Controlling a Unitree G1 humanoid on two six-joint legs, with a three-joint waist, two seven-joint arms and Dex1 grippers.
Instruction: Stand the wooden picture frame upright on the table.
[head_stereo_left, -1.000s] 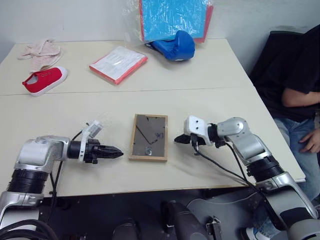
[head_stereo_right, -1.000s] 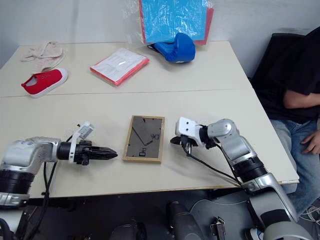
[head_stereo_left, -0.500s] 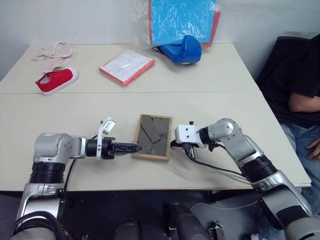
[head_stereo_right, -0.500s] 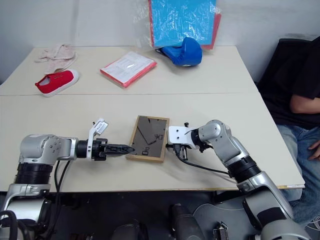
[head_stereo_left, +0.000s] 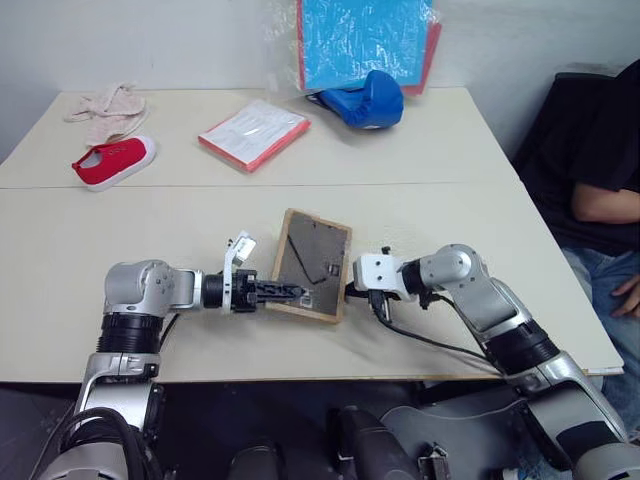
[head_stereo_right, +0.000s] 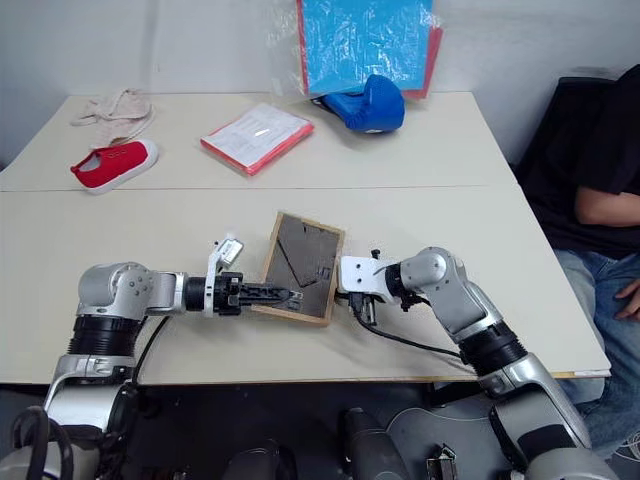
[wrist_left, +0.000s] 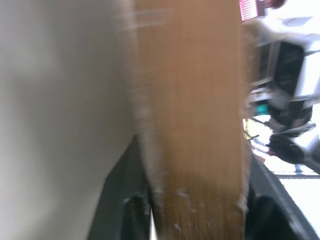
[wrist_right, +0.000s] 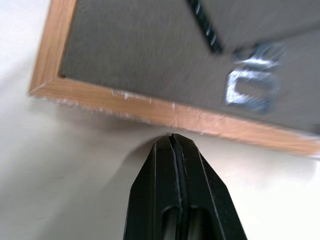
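The left gripper (head_stereo_left: 290, 292) is seen clamped on the near left edge of the wooden picture frame (head_stereo_left: 312, 264), with one black finger on each side of the wood. In the left wrist view the wooden edge (wrist_left: 192, 125) is seen held between the two fingers (wrist_left: 127, 200). The right gripper (wrist_right: 172, 142) is pressed shut, its two fingers tight together, and its tip is set against the right edge of the frame, well above the table (head_stereo_left: 440, 200).

The frame is found near the front edge of the table, about halfway along it, between the two grippers. Its dark grey back is turned up. Its left side is lifted off the table, so the frame is tilted, not flat and not upright.

A red shoe (head_stereo_left: 113, 161) and a pale cloth (head_stereo_left: 104, 103) are seen near the far left corner. A red-edged white packet (head_stereo_left: 254, 132) and a blue glove (head_stereo_left: 366, 100) are placed by the far edge. A person's arm (head_stereo_left: 604, 205) is seen past the right edge.
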